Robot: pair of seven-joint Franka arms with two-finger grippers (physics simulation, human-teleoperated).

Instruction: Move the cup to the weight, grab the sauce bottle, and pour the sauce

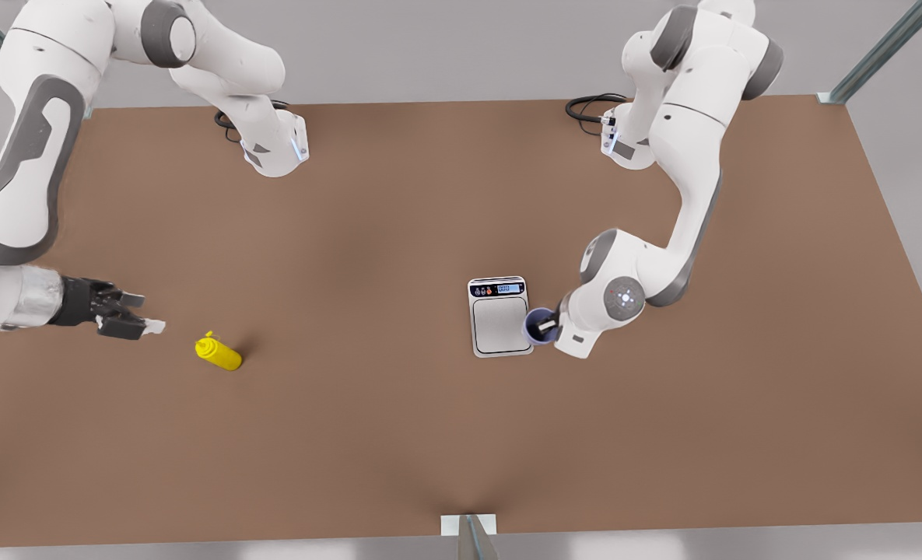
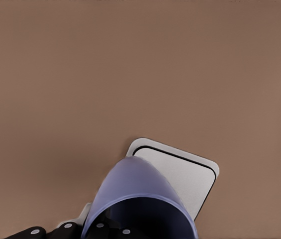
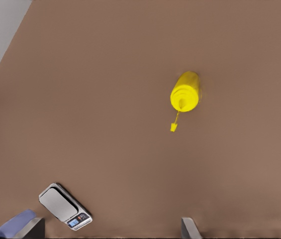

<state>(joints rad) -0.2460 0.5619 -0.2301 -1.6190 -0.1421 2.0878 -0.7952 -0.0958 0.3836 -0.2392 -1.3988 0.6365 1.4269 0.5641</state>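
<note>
Two white arms reach over a matte brown bench (image 1: 398, 435). The left gripper (image 1: 548, 323), on the arm at the front view's right, is closed on the cup (image 1: 539, 325), one finger inside the rim and the other hidden against the outer wall. The cup is a small round one of smooth pale lavender-blue, handleless and dark inside. It sits at the edge of the scale (image 1: 500, 315) that faces this arm, overlapping the plate's border in the front view; whether it rests on the plate or is held just above it cannot be told. In the left wrist view the cup (image 2: 139, 199) is close to the camera, its curved wall in front of one rounded corner of the scale (image 2: 190, 172).

The scale is a flat rectangle with rounded corners, a brushed silver-grey plate outlined by a thin dark line, and a dark strip at its far end carrying a blue display and small buttons.

The right gripper (image 1: 140, 317), black with pale fingertips, is on the arm at the front view's left. Its fingers stand apart, holding nothing, and it hovers near the sauce bottle (image 1: 218, 351) without touching it. The bottle is a glossy bright yellow cylinder with a pointed nozzle, lying well apart from the scale toward the front view's left. The right wrist view looks down on the bottle (image 3: 185, 93), with a small yellow tip on a thin strand beside its nozzle, and the scale (image 3: 64, 206) farther off.
</note>
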